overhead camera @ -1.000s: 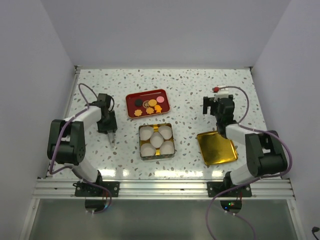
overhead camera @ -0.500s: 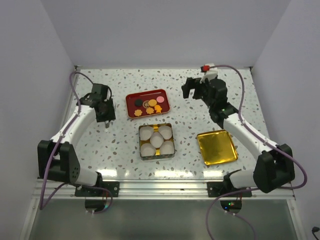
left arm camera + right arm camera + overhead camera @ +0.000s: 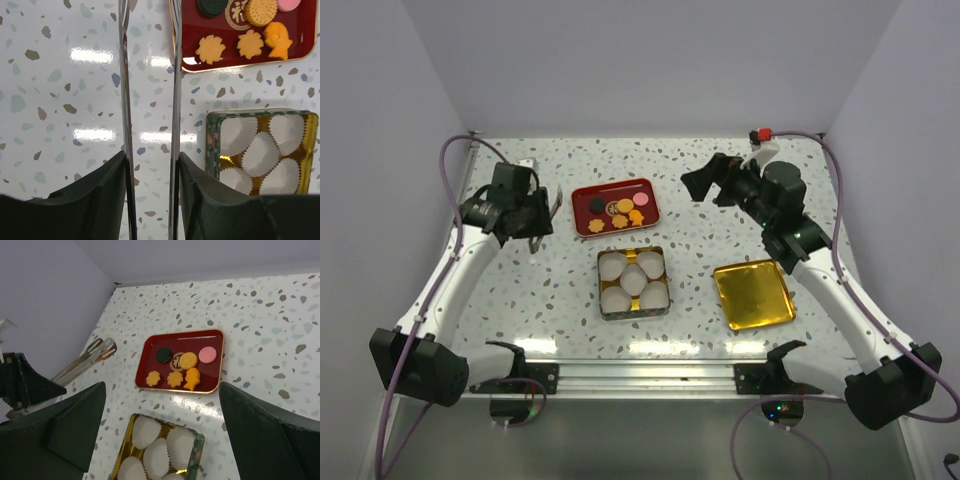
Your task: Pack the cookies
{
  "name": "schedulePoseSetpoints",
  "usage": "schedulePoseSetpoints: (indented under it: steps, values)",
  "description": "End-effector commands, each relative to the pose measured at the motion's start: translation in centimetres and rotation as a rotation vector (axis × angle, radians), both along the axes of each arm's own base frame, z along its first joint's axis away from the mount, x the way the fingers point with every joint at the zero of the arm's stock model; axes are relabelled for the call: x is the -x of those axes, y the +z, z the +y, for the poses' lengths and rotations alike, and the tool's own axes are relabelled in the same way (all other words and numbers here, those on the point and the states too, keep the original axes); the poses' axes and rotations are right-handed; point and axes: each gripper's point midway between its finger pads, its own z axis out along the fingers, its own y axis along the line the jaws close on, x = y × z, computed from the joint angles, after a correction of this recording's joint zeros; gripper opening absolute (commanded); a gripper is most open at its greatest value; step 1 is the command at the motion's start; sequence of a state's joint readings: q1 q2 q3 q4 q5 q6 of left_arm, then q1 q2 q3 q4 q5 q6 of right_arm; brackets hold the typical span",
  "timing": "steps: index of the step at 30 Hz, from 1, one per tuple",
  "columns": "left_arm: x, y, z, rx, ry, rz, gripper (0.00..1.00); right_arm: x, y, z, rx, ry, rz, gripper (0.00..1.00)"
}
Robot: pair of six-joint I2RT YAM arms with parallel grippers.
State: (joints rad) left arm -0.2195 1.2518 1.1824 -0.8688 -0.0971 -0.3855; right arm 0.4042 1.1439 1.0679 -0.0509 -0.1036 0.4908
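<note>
Several cookies [image 3: 620,208] lie on a red tray [image 3: 582,193] at the back centre: a dark one [image 3: 163,355], a round yellow one [image 3: 188,360], a pink one [image 3: 207,354] and orange shaped ones [image 3: 175,378]. They also show in the left wrist view [image 3: 210,49]. My left gripper [image 3: 532,214] is left of the tray, above the table, shut on metal tongs [image 3: 124,90] that point forward past the tray's left edge. My right gripper [image 3: 708,183] is wide open and empty, high up to the right of the tray, facing it.
A tin [image 3: 603,307] with several white paper cups [image 3: 147,432] stands just in front of the tray. Its gold lid [image 3: 753,294] lies flat at the right front. White walls close in the back and both sides.
Both arms have unfolded and risen from low near poses. The left gripper with the tongs has moved back beside the tray. The right gripper has swung up and now faces the tray.
</note>
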Motion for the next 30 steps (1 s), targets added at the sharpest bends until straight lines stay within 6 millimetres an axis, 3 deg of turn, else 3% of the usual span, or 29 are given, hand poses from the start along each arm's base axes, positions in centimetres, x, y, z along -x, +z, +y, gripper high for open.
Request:
schedulePoseSetpoints:
  steps: [1, 5, 7, 8, 9, 11, 14, 15, 16, 17, 18, 19, 22, 23, 24, 25, 30]
  values:
    - [-0.1, 3.3, -1.5, 0.085, -0.028, -0.07, 0.48, 2.5, -1.5, 0.5, -0.019, 0.067, 0.102, 0.99]
    - [0.3, 4.6, -3.5, 0.164, -0.114, -0.08, 0.46, 5.0, -3.9, 1.5, 0.023, 0.174, 0.255, 0.99]
    - [0.5, 5.2, -3.9, 0.175, -0.142, -0.103, 0.46, 5.3, -4.8, 0.9, -0.024, 0.131, 0.353, 0.99]
    - [0.8, 5.5, -4.3, 0.198, -0.164, -0.118, 0.46, 5.3, -3.6, 1.8, -0.117, 0.167, 0.33, 0.99]
    - [0.6, 5.9, -4.6, 0.207, -0.184, -0.144, 0.46, 7.3, -5.2, 3.5, -0.19, 0.319, 0.367, 0.99]
    - [0.8, 6.2, -5.1, 0.227, -0.201, -0.158, 0.46, 7.3, -3.6, 5.2, -0.382, 0.388, 0.363, 0.99]
    - [0.6, 6.3, -5.8, 0.249, -0.224, -0.172, 0.46, 7.9, -6.4, 6.7, -0.392, 0.473, 0.56, 0.99]
    - [0.4, 6.4, -6.1, 0.252, -0.233, -0.182, 0.46, 7.6, -5.2, 6.7, -0.36, 0.48, 0.538, 0.99]
    - [0.3, 6.2, -6.1, 0.25, -0.233, -0.179, 0.46, 6.9, -5.4, 6.0, -0.313, 0.414, 0.53, 0.99]
    - [0.3, 5.9, -6.2, 0.249, -0.235, -0.171, 0.46, 7.4, -6.8, 4.9, -0.217, 0.375, 0.564, 0.99]
    - [0.2, 5.9, -6.3, 0.248, -0.239, -0.176, 0.46, 6.9, -4.6, 4.2, -0.167, 0.337, 0.504, 0.99]
    - [0.1, 5.8, -6.4, 0.249, -0.241, -0.177, 0.46, 6.5, -4.6, 3.2, -0.116, 0.274, 0.495, 0.99]
    - [-0.2, 5.5, -7.1, 0.261, -0.255, -0.183, 0.47, 6.4, -8.7, 0.1, -0.083, 0.036, 0.692, 0.99]
    - [-0.4, 5.1, -7.3, 0.262, -0.256, -0.175, 0.47, 7.6, -8.9, 1.4, -0.145, 0.135, 0.751, 0.99]
    - [-0.5, 5.0, -7.7, 0.263, -0.266, -0.171, 0.46, 8.6, -11.3, 1.8, -0.175, 0.171, 0.809, 0.99]
    - [-0.6, 4.7, -7.9, 0.256, -0.27, -0.166, 0.46, 9.1, -10.4, 2.1, -0.194, 0.202, 0.767, 0.99]
    - [-1.3, 1.8, -8.8, 0.174, -0.281, -0.089, 0.46, 9.8, -9.0, -0.6, 0.0, 0.134, 0.681, 0.99]
